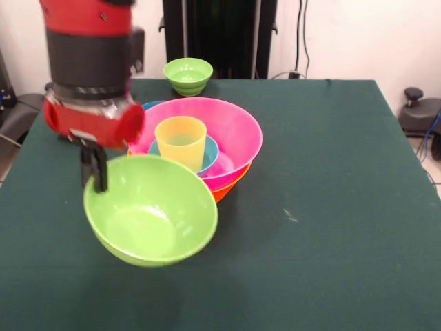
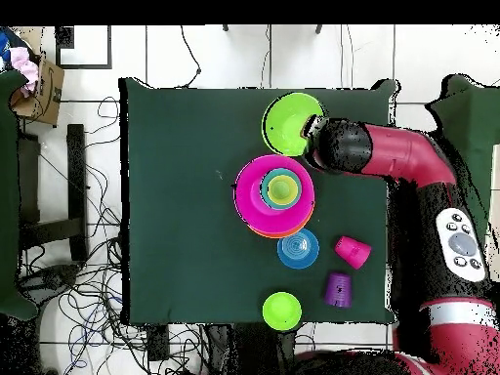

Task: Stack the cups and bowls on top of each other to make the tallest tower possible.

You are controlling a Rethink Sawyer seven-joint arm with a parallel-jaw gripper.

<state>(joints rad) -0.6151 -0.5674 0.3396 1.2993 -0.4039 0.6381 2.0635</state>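
Pincer (image 1: 96, 181) at the left of the front view is pinching the left rim of the medium, glossy green plastic bowl (image 1: 151, 210), one black finger showing inside the wall; the bowl hangs tilted with its mouth toward the camera, apparently lifted clear of the dark green table (image 1: 331, 207). A rim grip probably suits it because the bowl is too wide to be spanned. Just right of it and a little behind sits the tower (image 1: 207, 148) so far: the large pink plastic bowl (image 1: 238, 127) nested in the large orange bowl (image 1: 224, 190), of which only a lower edge shows, with a small blue bowl (image 1: 209, 153) inside and the translucent yellow plastic cup (image 1: 180, 141) standing mouth-up in that. Nesting keeps the pile steady but adds little height. Farther back the small green bowl (image 1: 188, 74) stands alone.

The overhead view supplies what the arm hides from the front. A set of nested blue bowls (image 2: 298, 248) rests beside the tower, the pink cup (image 2: 353, 251) lies on its side near them, and the purple cup (image 2: 338, 289) stands close by, mouth down as far as I can tell. From the front only a sliver of blue shows behind the pink rim, and neither cup appears. The overhead view, in turn, does not show the held bowl's tilt or its lift.
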